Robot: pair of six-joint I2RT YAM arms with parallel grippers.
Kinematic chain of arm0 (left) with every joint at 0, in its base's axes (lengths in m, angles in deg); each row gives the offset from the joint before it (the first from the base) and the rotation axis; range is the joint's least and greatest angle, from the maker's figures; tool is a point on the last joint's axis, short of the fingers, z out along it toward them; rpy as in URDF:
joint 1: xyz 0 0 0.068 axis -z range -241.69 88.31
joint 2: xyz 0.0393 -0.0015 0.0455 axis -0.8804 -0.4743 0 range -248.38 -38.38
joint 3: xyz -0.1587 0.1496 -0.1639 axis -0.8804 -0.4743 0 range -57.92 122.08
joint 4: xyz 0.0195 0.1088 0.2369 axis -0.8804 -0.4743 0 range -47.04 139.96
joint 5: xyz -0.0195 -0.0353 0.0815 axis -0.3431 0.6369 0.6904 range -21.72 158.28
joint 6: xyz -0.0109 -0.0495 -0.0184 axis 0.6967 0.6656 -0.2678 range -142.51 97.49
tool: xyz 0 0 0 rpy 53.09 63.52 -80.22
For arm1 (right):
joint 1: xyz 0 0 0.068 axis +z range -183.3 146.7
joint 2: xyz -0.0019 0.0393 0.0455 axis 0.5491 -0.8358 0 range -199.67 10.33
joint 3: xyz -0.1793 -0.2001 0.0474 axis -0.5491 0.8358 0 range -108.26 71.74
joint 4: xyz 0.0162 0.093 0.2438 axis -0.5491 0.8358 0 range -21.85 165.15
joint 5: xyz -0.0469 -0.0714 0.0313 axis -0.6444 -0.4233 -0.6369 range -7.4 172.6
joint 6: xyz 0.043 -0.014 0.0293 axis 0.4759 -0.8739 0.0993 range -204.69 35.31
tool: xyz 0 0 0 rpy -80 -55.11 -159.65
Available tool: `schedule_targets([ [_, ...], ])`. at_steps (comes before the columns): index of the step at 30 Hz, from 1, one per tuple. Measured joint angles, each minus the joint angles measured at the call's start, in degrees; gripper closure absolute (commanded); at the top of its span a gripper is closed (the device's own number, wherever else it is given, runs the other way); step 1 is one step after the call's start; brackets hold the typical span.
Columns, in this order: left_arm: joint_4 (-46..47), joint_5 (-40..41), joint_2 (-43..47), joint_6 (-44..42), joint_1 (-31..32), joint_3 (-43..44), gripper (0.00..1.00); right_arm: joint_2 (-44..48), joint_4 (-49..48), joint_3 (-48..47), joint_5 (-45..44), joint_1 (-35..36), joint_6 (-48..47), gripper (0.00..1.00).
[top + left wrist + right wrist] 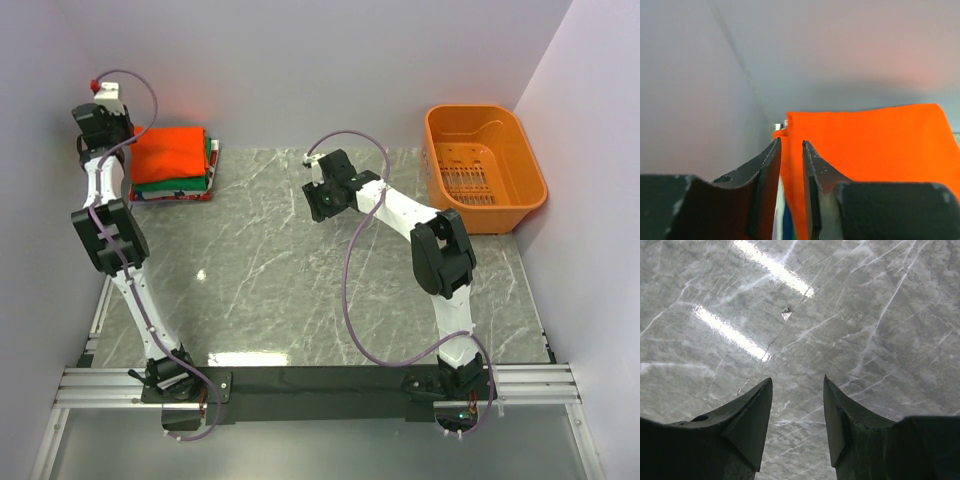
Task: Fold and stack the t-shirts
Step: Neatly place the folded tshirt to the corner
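A folded stack of t-shirts stands at the table's far left corner, with the bright orange-red shirt (170,152) on top, a green one (178,183) under it and thin red and white layers (170,196) at the bottom. My left gripper (120,138) is at the stack's left edge. In the left wrist view its jaws (791,145) stand a narrow gap apart, with the orange shirt's (870,145) edge showing between them and white, blue and green layers below. My right gripper (320,205) hovers over bare table at centre back, open and empty (797,382).
A rigid orange plastic basket (485,165) stands empty at the far right against the wall. The marble table top (300,280) lies between the arms. Walls close in the left, back and right sides.
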Motion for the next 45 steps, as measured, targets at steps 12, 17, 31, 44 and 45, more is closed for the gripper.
schedule_targets([
  [12, 4.6, 1.6, -9.4, 0.5, 0.3, 0.2, 0.72, 0.0, 1.3, -0.7, 0.8, -0.1, -0.1, 0.49],
  [17, 4.7, 3.7, -10.1, -0.6, 0.2, 0.1, 0.4, 0.0, 2.4, -0.7, 1.0, -0.3, -0.5, 0.43],
  [31, -6.4, 4.0, 7.7, 4.0, -0.3, -2.1, 0.01, 11.3, 1.5, 6.9, -2.1, -2.9, -3.0, 0.24],
  [44, -23.8, 4.8, 35.8, 3.0, 16.7, -16.5, 0.01, 32.2, 6.4, 14.6, 4.5, -12.5, -4.6, 0.15],
  [45, -25.2, 4.7, 37.1, 3.7, 18.9, -19.6, 0.01, 33.3, 6.7, 15.9, 5.0, -12.7, -4.6, 0.15],
])
